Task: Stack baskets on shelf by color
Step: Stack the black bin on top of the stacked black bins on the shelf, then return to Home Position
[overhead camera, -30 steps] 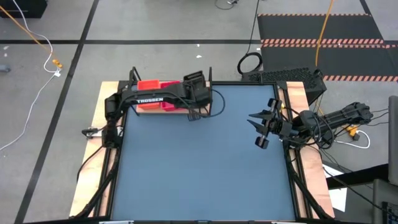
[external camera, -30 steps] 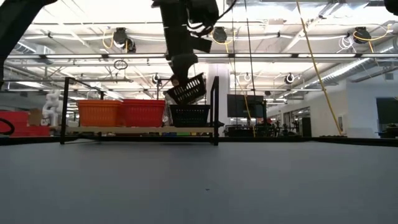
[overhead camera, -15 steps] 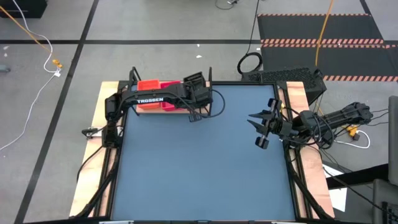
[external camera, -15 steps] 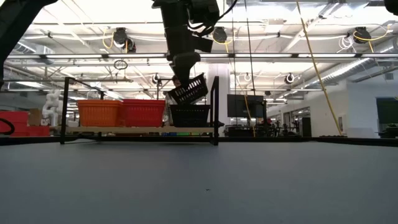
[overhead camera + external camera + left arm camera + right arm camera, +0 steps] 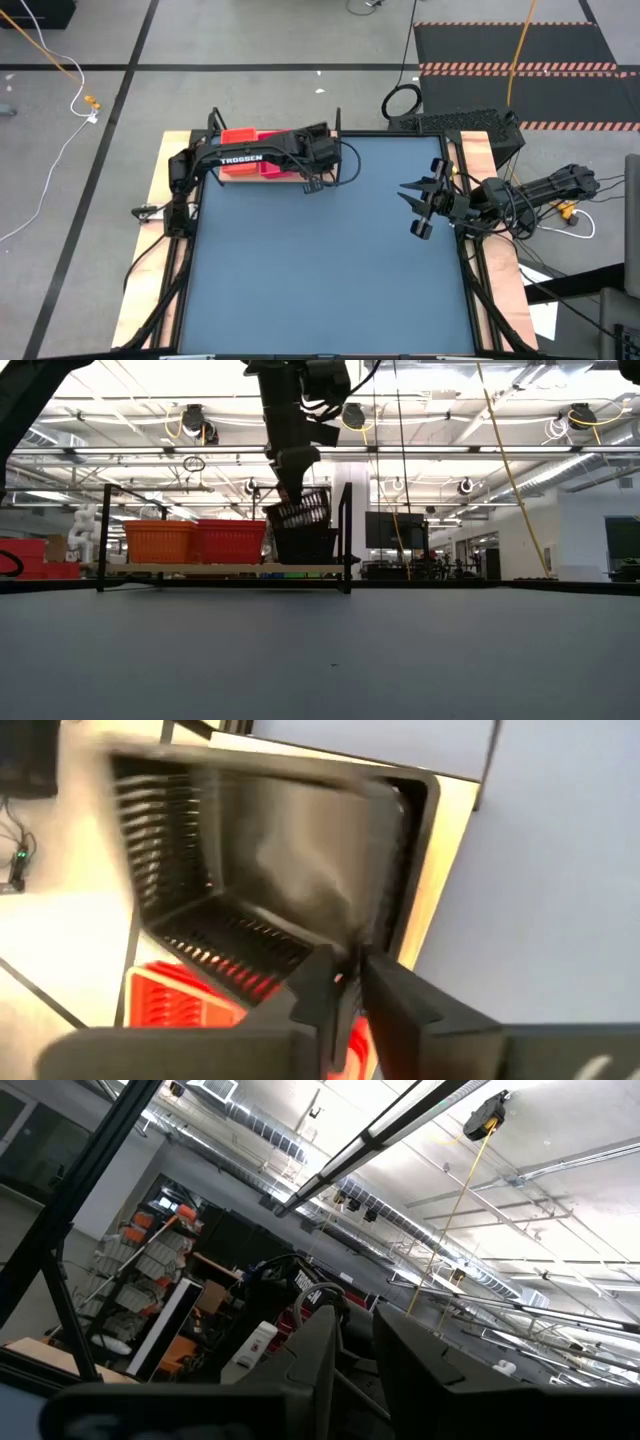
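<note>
My left gripper (image 5: pixel 318 152) is over the right end of the pale wooden shelf (image 5: pixel 225 569) at the table's far left, letting go of a black basket (image 5: pixel 300 507). The basket is tilted a little and sits just over another black basket (image 5: pixel 306 546) on the shelf; I cannot tell if they touch. An orange basket (image 5: pixel 160 541) and a red-pink one (image 5: pixel 232 541) stand on the board to its left. The left wrist view looks into the upper basket (image 5: pixel 270 850). My right gripper (image 5: pixel 418 208) waits slightly open and empty at the table's right edge. My left gripper is opening to let go of one side wall of the black basket at its rim (image 5: pixel 347 952) between its two fingers, one finger inside and one outside. The fingers come from above, pointing down. The basket is below them, slightly tilted, over the black basket on the shelf.
Thin black uprights (image 5: pixel 347 535) stand at the shelf's ends, one right beside the upper black basket. The blue-grey table top (image 5: pixel 330 270) lies open between the two arms. A black cable loop (image 5: pixel 402 101) lies on the floor beyond the far edge.
My left gripper has stayed nearly in place and begun to open, letting go of the black basket. The basket was steeply tilted above the lower black basket and is now lower and closer to level, just over it.
</note>
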Tool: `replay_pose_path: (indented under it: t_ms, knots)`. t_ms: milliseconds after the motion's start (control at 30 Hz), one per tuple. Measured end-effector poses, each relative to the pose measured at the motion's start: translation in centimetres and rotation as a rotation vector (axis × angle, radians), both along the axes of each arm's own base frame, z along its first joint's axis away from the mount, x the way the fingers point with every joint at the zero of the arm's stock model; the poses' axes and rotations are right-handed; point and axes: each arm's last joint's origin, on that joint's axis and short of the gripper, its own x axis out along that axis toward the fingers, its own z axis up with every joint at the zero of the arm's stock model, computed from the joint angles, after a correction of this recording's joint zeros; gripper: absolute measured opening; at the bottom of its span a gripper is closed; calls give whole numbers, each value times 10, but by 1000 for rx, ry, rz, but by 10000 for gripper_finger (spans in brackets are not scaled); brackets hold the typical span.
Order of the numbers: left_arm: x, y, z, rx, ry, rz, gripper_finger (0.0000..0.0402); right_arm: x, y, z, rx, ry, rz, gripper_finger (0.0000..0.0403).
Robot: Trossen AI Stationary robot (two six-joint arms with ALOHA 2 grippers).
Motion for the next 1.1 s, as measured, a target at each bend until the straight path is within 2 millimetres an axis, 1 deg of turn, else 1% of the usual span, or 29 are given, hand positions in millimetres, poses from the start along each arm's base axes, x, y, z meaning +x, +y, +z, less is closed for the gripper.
replay_pose_path:
  t_ms: [267, 367, 467, 567, 633, 700, 767, 833, 900, 967, 1033, 1100]
  knots:
    - [0, 0, 0, -3, -10, 17, 127, 0, 0, 0, 0, 0, 0, 66]
    - [0, 0, 0, -6, -20, 35, 145, 0, 0, 0, 0, 0, 0, 66]
    - [1, -5, 1, -13, -37, 62, 154, 0, 0, 0, 0, 0, 0, 66]
    - [-5, -15, 10, -20, -42, 63, 156, 0, 0, -1, -2, 7, 0, 66]
    - [-9, -24, 20, -2, -59, 53, 156, 1, 0, -1, -3, 16, 0, 66]
    - [-12, -36, 30, 34, -82, 44, 156, 1, 0, -2, 14, 19, 8, 66]
    - [-15, -51, 42, 71, -144, 22, 156, 1, 0, -2, 36, 19, 18, 66]
    - [-22, -66, 49, 127, -205, -2, 156, 1, 0, -2, 60, 19, 29, 66]
    - [-32, -78, 45, 166, -283, -19, 157, 1, 0, -3, 89, 22, 45, 66]
    - [-46, -87, 35, 172, -357, -44, 156, 2, 0, -3, 108, 29, 55, 66]
    - [-64, -93, 21, 166, -432, -54, 157, 2, 0, -4, 103, 41, 50, 66]
    - [-82, -97, 10, 106, -535, -83, 157, 3, -1, -7, 94, 67, 29, 66]
